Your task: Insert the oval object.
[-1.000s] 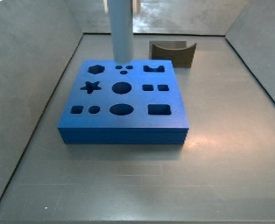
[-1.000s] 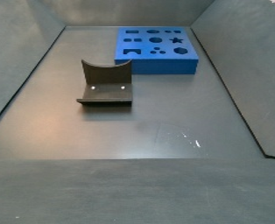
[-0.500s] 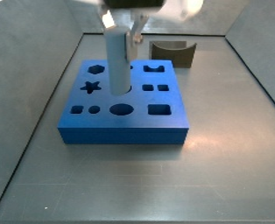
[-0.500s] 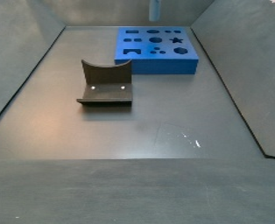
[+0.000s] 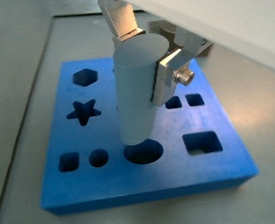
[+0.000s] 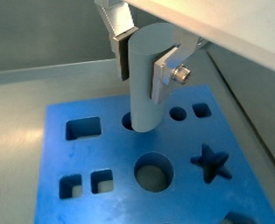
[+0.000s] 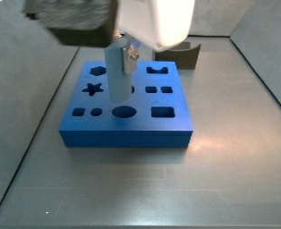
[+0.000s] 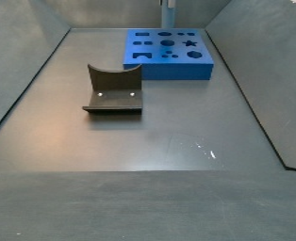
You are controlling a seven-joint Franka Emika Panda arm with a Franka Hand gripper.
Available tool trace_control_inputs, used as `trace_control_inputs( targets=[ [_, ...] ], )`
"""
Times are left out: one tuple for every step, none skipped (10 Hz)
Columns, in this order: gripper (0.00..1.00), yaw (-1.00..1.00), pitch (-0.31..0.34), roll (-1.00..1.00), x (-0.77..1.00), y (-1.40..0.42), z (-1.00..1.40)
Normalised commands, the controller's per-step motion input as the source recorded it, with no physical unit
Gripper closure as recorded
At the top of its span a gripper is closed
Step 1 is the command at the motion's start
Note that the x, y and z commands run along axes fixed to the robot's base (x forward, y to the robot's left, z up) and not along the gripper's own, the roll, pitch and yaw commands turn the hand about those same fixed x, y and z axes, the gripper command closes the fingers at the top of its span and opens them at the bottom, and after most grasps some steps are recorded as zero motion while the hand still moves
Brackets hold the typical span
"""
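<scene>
Fixture: the dark bracket point(image 8: 113, 90) stands nearest in a side view, on the grey surface point(image 8: 151, 141), close to the blue block; its curved notch faces up.

Surface: bare grey floor point(image 7: 143, 188) with low walls on each side.

Blue block: the block point(image 7: 125, 107) lies flat toward the far end in a side view point(image 8: 170, 55); its top carries shaped holes, among them a star point(image 5: 82, 112), a hexagon point(image 5: 85, 77), squares point(image 5: 200, 143) and round openings.

Peg: the pale oval peg point(image 5: 137, 96) stands upright over the block, its lower end at a large oval hole point(image 5: 141, 153) near the block's edge; whether the tip has entered cannot be told from the wrist views. In a side view the peg point(image 7: 118, 72) rises above the middle of the block.

Hand: the hand point(image 5: 148, 54) is over the block, its silver fingers point(image 5: 171, 70) clamped on the peg's upper part from two sides; both wrist views show the plates pressed to the peg point(image 6: 151, 74).

Far end: only a sliver of the peg point(image 8: 169, 15) shows at the top edge of a side view, above the block.
</scene>
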Motion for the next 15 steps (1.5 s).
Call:
trace_control_inputs(
  targets=[
    [1.00, -0.97, 0.000, 0.07, 0.00, -0.13, 0.00],
    [1.00, -0.99, 0.000, 0.06, 0.00, -0.13, 0.00],
    [1.00, -0.99, 0.000, 0.05, 0.00, -0.11, 0.00],
    [1.00, -1.00, 0.000, 0.01, 0.00, -0.12, -0.05],
    [1.00, -1.00, -0.004, 0.00, 0.00, -0.10, -0.31],
    [1.00, -1.00, 0.000, 0.00, 0.00, -0.10, -0.32],
    [1.00, -0.95, 0.000, 0.00, 0.08, -0.12, -0.26],
    [1.00, -0.75, 0.000, 0.00, 0.30, -0.15, -0.26],
    [1.00, -0.72, 0.000, 0.00, 0.32, -0.16, -0.23],
    [1.00, -0.67, 0.000, 0.00, 0.38, -0.13, -0.21],
    [1.00, -0.51, 0.041, -0.02, 0.57, 0.00, -0.30],
    [1.00, -0.37, 0.000, 0.01, 0.13, 0.21, -0.35],
    [1.00, -0.20, -0.129, 0.00, -0.33, 0.28, -0.34],
    [1.00, -0.15, -0.176, -0.02, -0.40, 0.04, -0.33],
    [1.00, 0.01, -0.127, -0.14, -0.23, -0.05, -0.26]
  ],
)
